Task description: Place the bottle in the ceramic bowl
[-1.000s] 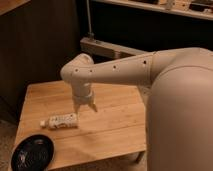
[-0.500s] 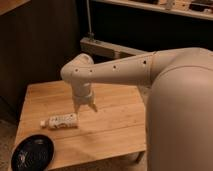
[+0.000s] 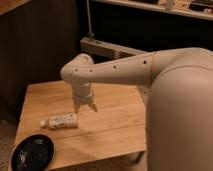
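The bottle (image 3: 60, 121) is small and whitish with a pale cap and lies on its side on the wooden table (image 3: 115, 125), cap pointing left. The ceramic bowl (image 3: 32, 152) is a shallow glossy black dish at the table's front left corner, below and left of the bottle. My gripper (image 3: 85, 107) hangs from the white arm well above the table, in the view beside the bottle's right end and slightly behind it. It holds nothing that I can see.
My large white arm (image 3: 165, 95) fills the right side of the view and hides the table's right part. A dark wall stands behind the table, and a metal frame (image 3: 107, 48) runs behind it.
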